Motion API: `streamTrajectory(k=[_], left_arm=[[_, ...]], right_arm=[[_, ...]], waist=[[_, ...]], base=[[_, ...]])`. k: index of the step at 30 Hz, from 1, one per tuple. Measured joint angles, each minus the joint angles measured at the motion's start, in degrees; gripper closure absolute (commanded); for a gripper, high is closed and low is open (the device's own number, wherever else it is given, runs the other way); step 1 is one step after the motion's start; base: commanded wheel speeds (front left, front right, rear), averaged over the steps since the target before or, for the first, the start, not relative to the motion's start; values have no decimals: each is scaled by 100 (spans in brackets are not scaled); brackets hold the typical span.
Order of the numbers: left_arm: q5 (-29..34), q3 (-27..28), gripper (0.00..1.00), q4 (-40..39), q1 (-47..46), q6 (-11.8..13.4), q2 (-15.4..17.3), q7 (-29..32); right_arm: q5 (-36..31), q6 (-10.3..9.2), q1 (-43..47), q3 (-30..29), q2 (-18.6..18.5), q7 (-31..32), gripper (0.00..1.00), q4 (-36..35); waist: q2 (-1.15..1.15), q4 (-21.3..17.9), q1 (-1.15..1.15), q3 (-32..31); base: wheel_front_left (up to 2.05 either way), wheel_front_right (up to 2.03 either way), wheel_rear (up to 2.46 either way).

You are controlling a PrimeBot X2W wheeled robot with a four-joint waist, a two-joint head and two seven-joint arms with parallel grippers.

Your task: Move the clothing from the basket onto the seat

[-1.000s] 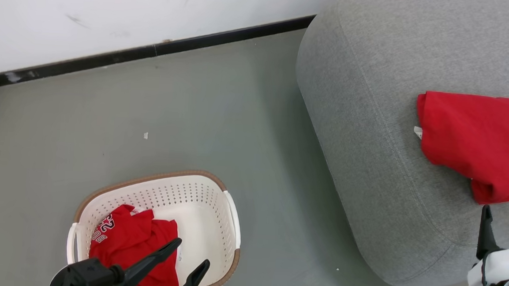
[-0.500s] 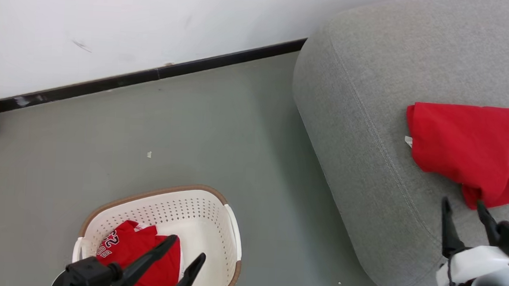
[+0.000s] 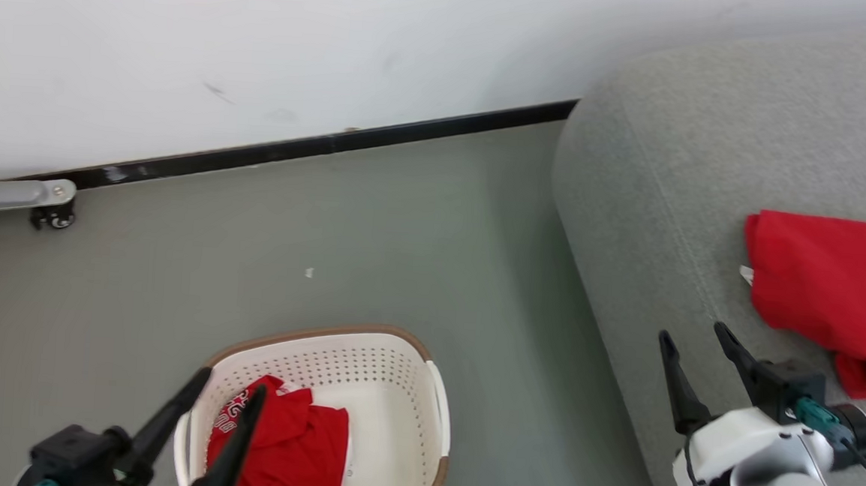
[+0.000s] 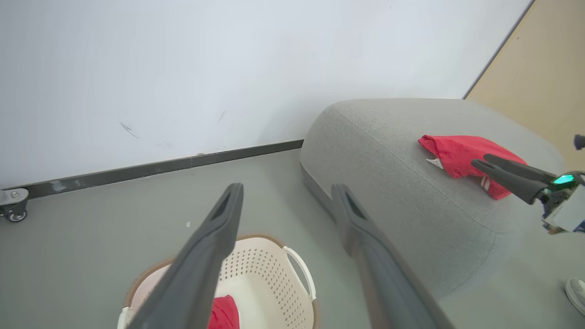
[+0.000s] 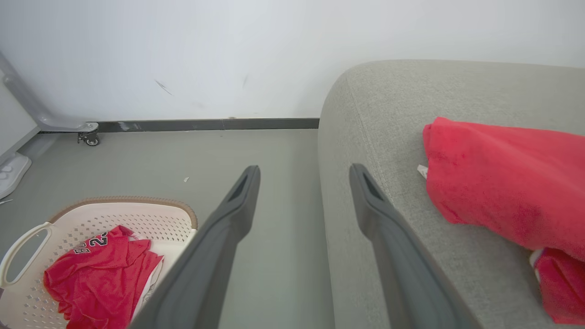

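The cream basket (image 3: 326, 332) stands on the grey floor with red clothing (image 3: 293, 445) crumpled in its left half; white lettering shows on it (image 5: 89, 246). My left gripper (image 3: 233, 381) hovers open above that pile and the basket's left rim, nothing between its fingers (image 4: 219, 228). On the grey seat (image 3: 653, 211) at the right lies more red clothing (image 3: 828, 290). My right gripper (image 3: 692, 332) is open and empty over the seat's front edge, a little left of that garment. In the right wrist view the open right gripper (image 5: 306, 168) frames the seat's edge (image 5: 388, 114).
A white wall with a black baseboard (image 3: 334, 145) runs along the back. A metal leg with a caster (image 3: 51, 214) stands at the far left. A white shoe (image 4: 577, 292) lies on the floor beyond the seat. Open floor separates basket (image 5: 114, 205) and seat.
The head camera has shifted. My right gripper has drawn back leftward from the red garment on the seat. My left gripper has moved left across the basket, over the clothing there.
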Motion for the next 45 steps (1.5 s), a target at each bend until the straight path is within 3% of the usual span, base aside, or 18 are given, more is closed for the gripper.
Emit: streamTrajectory(k=[12,25,45], left_arm=[[-108,505,0,409,263,267,-3,-392],[-147,535,0,816,329,265,-119,-538],[-146,342,0,1254,300,92,-148,-578]], right_arm=[[13,0,-179,344,-21,46,0,75],[68,0,-18,375,-46,36,0,190],[134,0,754,-124,-30,-102,0,125]], waist=[[0,631,0,-218],[0,1275,0,-486],[0,1938,0,-854]], base=[[0,0,0],[0,0,0],[0,0,0]])
